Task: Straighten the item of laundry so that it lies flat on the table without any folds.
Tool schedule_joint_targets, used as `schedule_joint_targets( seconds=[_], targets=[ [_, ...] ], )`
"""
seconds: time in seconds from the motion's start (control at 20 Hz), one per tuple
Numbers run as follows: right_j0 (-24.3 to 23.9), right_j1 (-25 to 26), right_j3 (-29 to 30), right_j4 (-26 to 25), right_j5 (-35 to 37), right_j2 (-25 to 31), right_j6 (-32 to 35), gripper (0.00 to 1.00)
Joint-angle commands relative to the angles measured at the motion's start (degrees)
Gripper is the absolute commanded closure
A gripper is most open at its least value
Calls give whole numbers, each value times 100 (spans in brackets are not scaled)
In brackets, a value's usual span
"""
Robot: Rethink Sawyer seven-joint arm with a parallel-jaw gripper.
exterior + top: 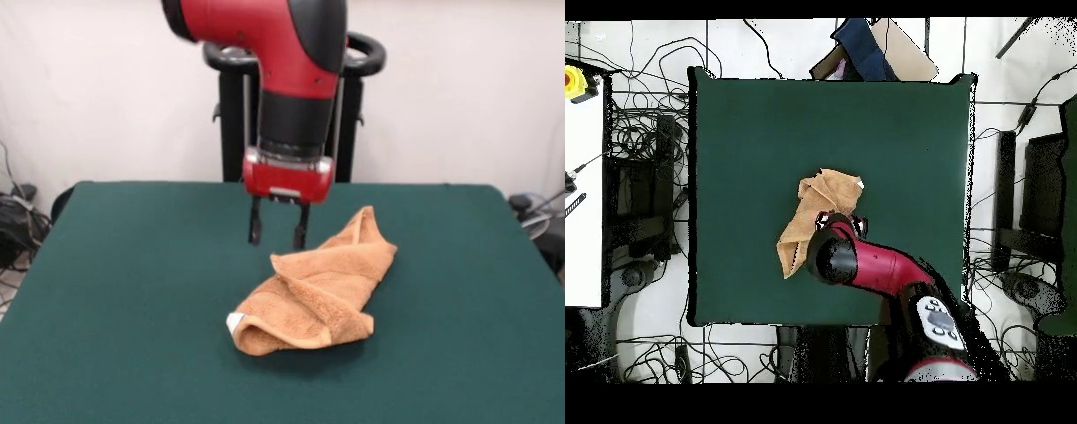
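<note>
The orange-tan towel [313,287] lies crumpled and folded over itself near the middle of the dark green table [115,291]. Its small white tag [234,322] shows at the near left end. My gripper [278,236] hangs just behind the towel's left part, a little above the table, with its two fingers apart and nothing between them. In the overhead view the towel [820,210] lies bunched on the table [745,130]. The red arm [865,265] covers the towel's lower right edge and hides the gripper.
The black pedestal [231,124] stands behind the table's far edge. In the overhead view, cables [645,190] lie on the floor round the table. A cardboard box with a blue cloth [865,50] sits beyond the top edge, and a white bench [583,200] stands at the left.
</note>
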Motion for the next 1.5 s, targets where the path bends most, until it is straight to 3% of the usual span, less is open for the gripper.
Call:
schedule_joint_targets(
  seconds=[0.05,0.35,0.6,1.2,1.5],
  targets=[
    [-257,645,-95,-290,-61,1202,668,0],
    [-37,652,-349,-362,-434,926,800,0],
    [389,646,-580,-371,-934,224,778,0],
    [1355,633,-715,304,-567,-730,1031,0],
    [1218,307,-590,176,-20,-639,853,0]
  ],
)
